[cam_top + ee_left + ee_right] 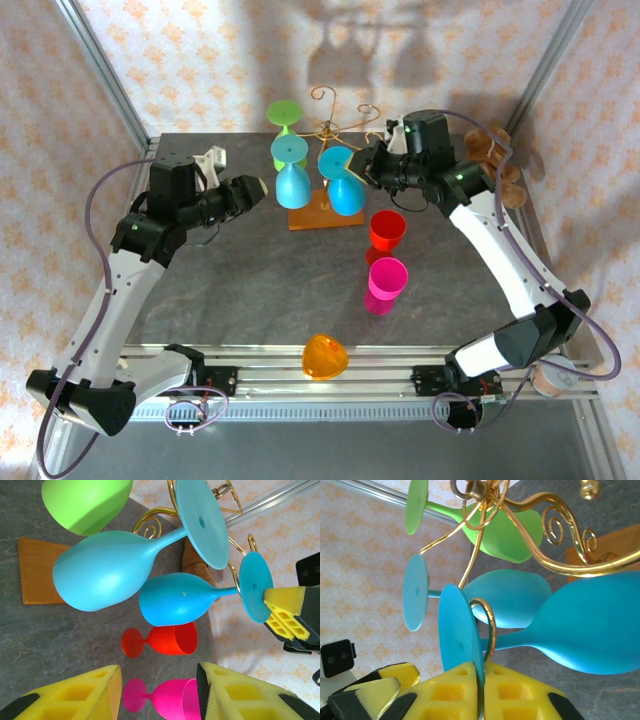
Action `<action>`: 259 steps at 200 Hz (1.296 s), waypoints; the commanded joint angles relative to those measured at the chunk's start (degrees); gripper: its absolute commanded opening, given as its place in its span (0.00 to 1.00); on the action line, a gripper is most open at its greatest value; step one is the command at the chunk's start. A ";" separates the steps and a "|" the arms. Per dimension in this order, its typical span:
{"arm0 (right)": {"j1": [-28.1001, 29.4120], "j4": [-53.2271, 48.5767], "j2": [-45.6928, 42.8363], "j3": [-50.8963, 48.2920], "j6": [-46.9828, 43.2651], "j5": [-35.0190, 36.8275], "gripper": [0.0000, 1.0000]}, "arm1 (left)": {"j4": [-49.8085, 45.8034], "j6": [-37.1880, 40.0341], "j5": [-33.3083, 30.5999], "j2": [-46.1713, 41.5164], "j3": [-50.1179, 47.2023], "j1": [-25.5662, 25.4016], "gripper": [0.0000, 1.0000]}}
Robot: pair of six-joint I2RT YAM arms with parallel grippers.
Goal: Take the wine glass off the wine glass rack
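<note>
The gold wire wine glass rack (335,125) stands on an orange-brown base (322,218) at the table's back middle. Three glasses hang upside down from it: a green one (283,115) and two blue ones. My right gripper (482,690) is shut on the round foot of the right-hand blue wine glass (457,630), whose stem sits in a gold loop (490,625). That glass's bowl (346,192) hangs below the arm. My left gripper (160,690) is open and holds nothing, just left of the other blue glass (291,178).
A red glass (386,230) and a pink glass (387,280) stand upright on the table in front of the rack. An orange glass (324,357) lies at the front edge. Brown objects (497,152) sit at the back right behind my right arm.
</note>
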 commanded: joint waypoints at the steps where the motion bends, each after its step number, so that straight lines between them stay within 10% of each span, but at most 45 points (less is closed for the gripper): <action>1: -0.78 2.66 -1.24 -1.19 2.38 -3.05 0.05 | 1.77 -0.06 -0.13 -1.08 -0.31 0.58 0.44; 259: -1.12 12.70 2.14 -0.05 12.62 -7.19 0.00 | 1.55 -0.15 -0.59 -1.14 0.03 0.51 0.44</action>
